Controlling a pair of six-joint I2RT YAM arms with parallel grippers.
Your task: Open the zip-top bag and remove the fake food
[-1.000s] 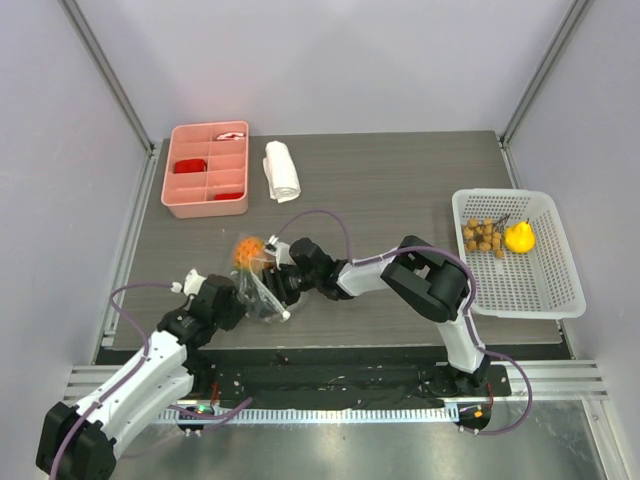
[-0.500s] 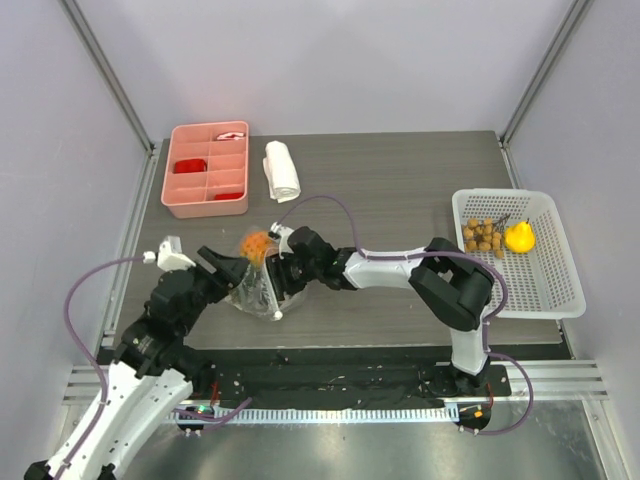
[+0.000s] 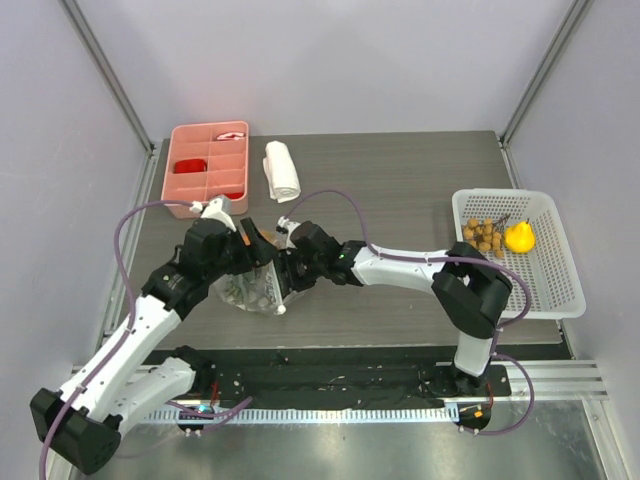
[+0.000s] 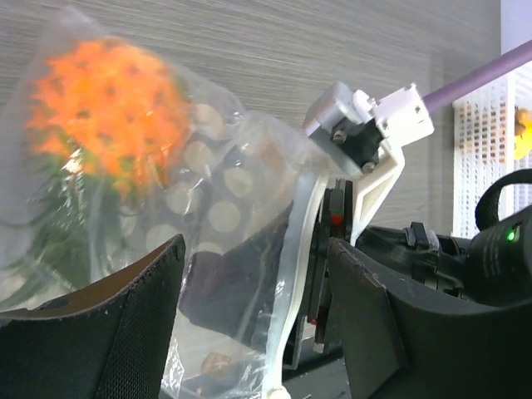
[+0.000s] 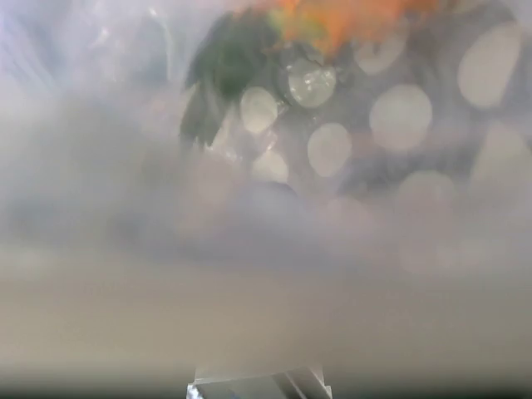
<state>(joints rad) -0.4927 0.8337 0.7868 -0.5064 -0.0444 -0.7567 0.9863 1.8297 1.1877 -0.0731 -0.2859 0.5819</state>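
The clear zip-top bag (image 3: pixel 245 292) lies near the table's front left, with both grippers at it. In the left wrist view my left gripper (image 4: pixel 253 249) is open, its black fingers (image 4: pixel 108 332) standing either side of the bag's (image 4: pixel 249 150) white zip edge (image 4: pixel 291 266). An orange spiky fruit with green (image 4: pixel 108 100) sits inside the bag. My right gripper (image 3: pixel 283 272) is pushed into the bag's mouth; plastic blurs its own view, where the orange fruit (image 5: pixel 349 17) shows with green leaves and pale round spots. The yellow pear (image 3: pixel 518 237) and brown balls (image 3: pixel 483 236) lie in the white basket (image 3: pixel 560 290).
A pink compartment tray (image 3: pixel 205 207) with red pieces stands at the back left, with a rolled white towel (image 3: pixel 281 171) beside it. The basket sits at the table's right edge. Purple cables loop over both arms.
My left arm has swung from the bag's near-left side up to its far side, and its gripper has opened around the bag's edge. The right gripper has shifted slightly at the bag.
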